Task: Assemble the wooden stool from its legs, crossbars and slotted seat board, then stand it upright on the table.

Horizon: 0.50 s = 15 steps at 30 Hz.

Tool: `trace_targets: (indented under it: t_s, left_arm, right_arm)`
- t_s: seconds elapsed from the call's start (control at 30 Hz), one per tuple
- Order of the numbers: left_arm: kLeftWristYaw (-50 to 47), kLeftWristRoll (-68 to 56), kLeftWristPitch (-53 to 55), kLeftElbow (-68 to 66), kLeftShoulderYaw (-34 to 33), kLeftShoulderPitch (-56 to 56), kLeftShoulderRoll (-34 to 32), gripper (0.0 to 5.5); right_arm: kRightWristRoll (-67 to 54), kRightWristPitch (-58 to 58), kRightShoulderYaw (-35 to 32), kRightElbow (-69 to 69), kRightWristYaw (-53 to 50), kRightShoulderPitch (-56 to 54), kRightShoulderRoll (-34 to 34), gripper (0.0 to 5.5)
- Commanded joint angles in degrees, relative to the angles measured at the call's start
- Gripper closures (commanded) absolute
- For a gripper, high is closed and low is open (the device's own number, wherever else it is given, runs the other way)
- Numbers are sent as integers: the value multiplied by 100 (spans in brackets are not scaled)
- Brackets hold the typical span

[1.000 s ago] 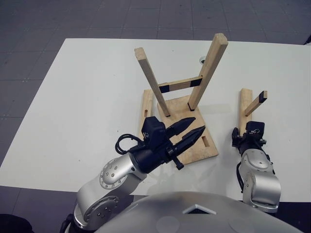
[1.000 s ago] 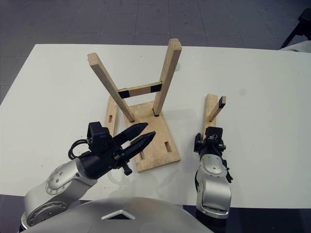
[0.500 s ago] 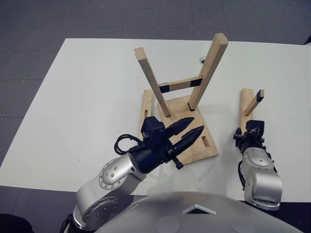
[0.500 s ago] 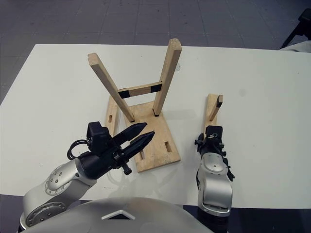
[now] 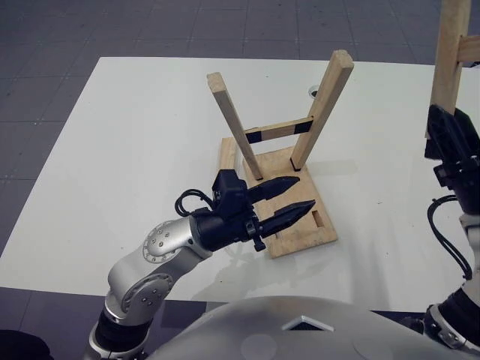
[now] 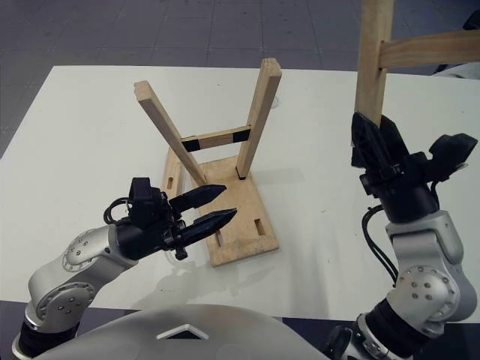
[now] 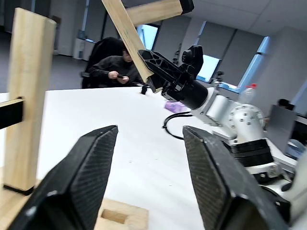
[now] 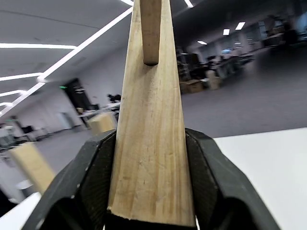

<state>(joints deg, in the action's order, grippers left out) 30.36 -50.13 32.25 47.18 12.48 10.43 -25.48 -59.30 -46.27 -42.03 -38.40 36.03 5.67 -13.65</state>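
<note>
The white table (image 5: 135, 135) carries the seat board (image 6: 236, 240), which lies flat near the middle. Two legs (image 6: 171, 135) stand in the board's far end and lean apart, with a crossbar (image 6: 217, 139) joining them partway up. Off to the right, the right gripper (image 6: 375, 124) is clamped on the bottom of a third leg (image 6: 373, 52), held upright in the air, a short bar (image 6: 431, 49) sticking out sideways. The left gripper (image 6: 229, 202) hangs over the board's near end, fingers spread and holding nothing.
</note>
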Motion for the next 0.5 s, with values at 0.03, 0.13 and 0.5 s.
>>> trace_targets:
  t_s: [0.03,0.13,0.5]
  left_arm:
    - [483,-510,22,-224,-278,-261,-150,239]
    - [539,-673,28,-303,-323,-344,-103,190]
    - [314,-1344,146,-322,-443,-517,92,131]
  right_arm:
    - [-1377,244,35,-445,1585,779,-463,345]
    - [-1345,434,562,-671,2143,1267,-567,345]
    - [213,1145,2961,-835,2543,1521,-1107,346]
